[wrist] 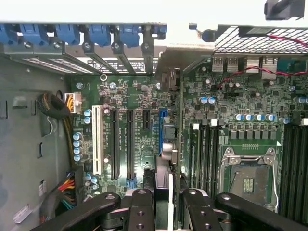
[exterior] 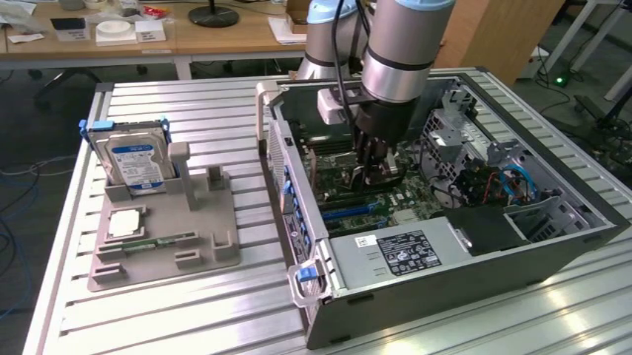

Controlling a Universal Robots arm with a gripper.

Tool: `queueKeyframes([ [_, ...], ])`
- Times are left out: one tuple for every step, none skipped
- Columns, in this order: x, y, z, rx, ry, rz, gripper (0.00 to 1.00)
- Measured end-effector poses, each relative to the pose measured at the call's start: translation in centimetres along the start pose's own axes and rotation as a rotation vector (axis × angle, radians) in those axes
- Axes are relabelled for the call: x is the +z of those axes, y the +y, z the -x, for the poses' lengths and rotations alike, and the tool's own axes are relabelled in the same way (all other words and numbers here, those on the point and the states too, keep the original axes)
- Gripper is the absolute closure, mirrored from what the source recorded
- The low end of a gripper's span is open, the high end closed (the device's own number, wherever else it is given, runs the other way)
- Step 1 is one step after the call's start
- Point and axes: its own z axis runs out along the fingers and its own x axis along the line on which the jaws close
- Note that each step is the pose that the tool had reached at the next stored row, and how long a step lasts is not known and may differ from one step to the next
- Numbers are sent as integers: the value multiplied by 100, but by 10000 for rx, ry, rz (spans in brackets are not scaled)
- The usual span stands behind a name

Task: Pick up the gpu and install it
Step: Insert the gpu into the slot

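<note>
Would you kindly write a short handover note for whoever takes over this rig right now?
Gripper: shut on the gpu, inside the open case.
Gpu: held on edge over the motherboard, beside the blue slot.
Done: gpu picked up and now in the case.
Left: the gpu is not released; I cannot tell whether it is seated in a slot.

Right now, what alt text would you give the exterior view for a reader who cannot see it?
A robot arm's gripper, inside an open computer case lying on a slatted metal table, holds the gpu on edge over the motherboard. On the exterior view's left, a grey holder carries an upright hard drive and a memory stick.
</note>
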Motion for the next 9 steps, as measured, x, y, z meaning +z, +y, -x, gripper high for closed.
queueKeyframes([
  [7,0,-5,2,-2,-1,73],
  [14,1,-9,4,-3,-2,73],
  [21,1,-11,5,-1,-1,73],
  [29,2,-12,5,0,0,73],
  [36,6,-12,4,-1,-1,73],
  [42,10,-12,3,0,-1,73],
  [48,15,-13,3,0,-1,73],
  [54,20,-13,3,-1,-1,73],
  [61,25,-13,3,-1,-1,73],
])
